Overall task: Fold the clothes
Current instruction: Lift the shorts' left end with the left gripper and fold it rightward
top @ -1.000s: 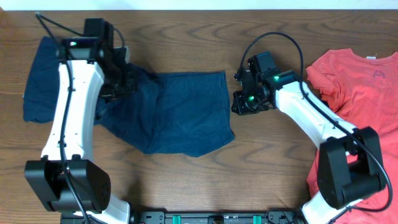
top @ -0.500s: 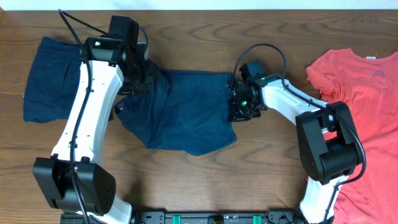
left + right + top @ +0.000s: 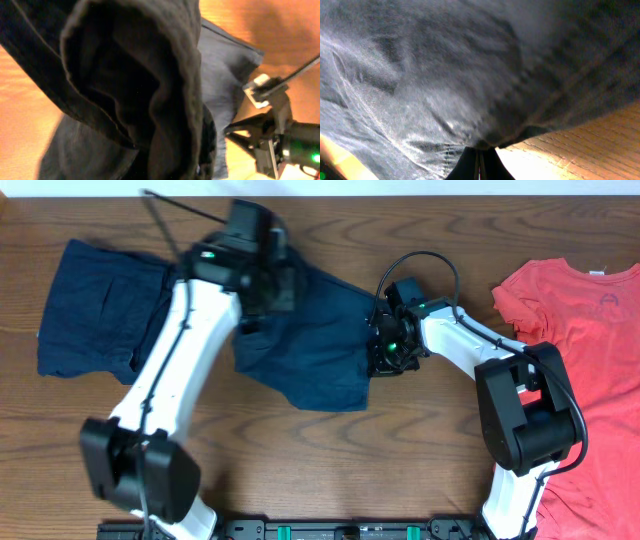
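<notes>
The navy shorts [image 3: 320,355] lie at mid-table, their left part lifted and bunched. My left gripper [image 3: 268,288] is over the shorts' upper left part, shut on the raised cloth. In the left wrist view the hanging folds [image 3: 140,90] fill the left and middle of the frame and hide the jaws. My right gripper [image 3: 378,352] is at the shorts' right edge, fingers shut [image 3: 480,162] on the cloth [image 3: 445,65]. It also shows in the left wrist view [image 3: 260,135].
A second navy garment [image 3: 90,310] lies flat at the far left, partly under my left arm. A red T-shirt [image 3: 585,330] lies at the right edge. Bare wooden table [image 3: 420,450] stretches along the front.
My left gripper has moved right with the shorts' left part, drawing the cloth toward the right side. My right gripper closed in on the shorts' right edge and has stayed there.
</notes>
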